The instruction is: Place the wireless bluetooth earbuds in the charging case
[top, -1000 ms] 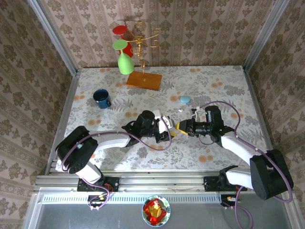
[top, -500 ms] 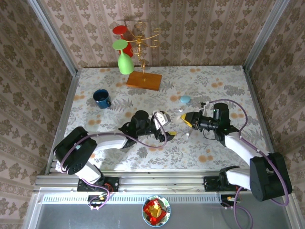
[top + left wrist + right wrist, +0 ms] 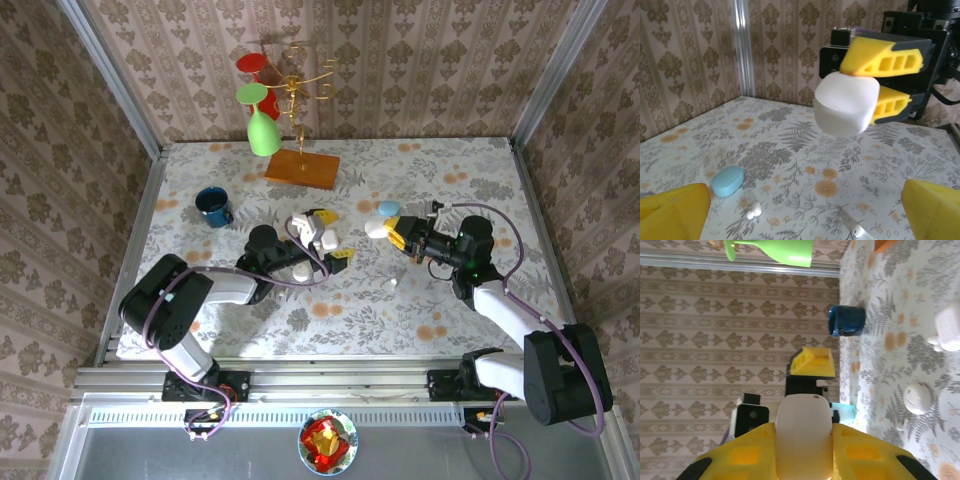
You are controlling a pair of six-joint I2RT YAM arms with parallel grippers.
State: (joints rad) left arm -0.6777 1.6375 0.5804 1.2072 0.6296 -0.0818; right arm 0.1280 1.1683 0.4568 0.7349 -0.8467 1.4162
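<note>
My right gripper [image 3: 384, 231] is shut on a smooth white charging case [image 3: 374, 229], held above the table's middle. In the right wrist view the case [image 3: 804, 420] sits squeezed between both yellow fingers [image 3: 752, 455]. The left wrist view shows the case [image 3: 842, 107] in the air straight ahead. My left gripper [image 3: 332, 236] faces it a short way to the left, open with nothing between its fingertips [image 3: 675, 212]. Tiny white earbuds lie on the table: a pair [image 3: 754, 212] beside a pale teal case [image 3: 727, 181], and a single one [image 3: 857, 231] [image 3: 392, 283].
The teal case [image 3: 388, 207] lies just beyond the held case. Two more white pebble-like cases [image 3: 949, 326] [image 3: 917, 397] rest on the table under the left arm. A blue mug [image 3: 213, 205] stands far left. A gold rack on a wooden base [image 3: 302, 168] holds a green glass at the back.
The left gripper opened wide and moved up and toward the far side. The right gripper kept the white case and carried it up and toward the far side.
</note>
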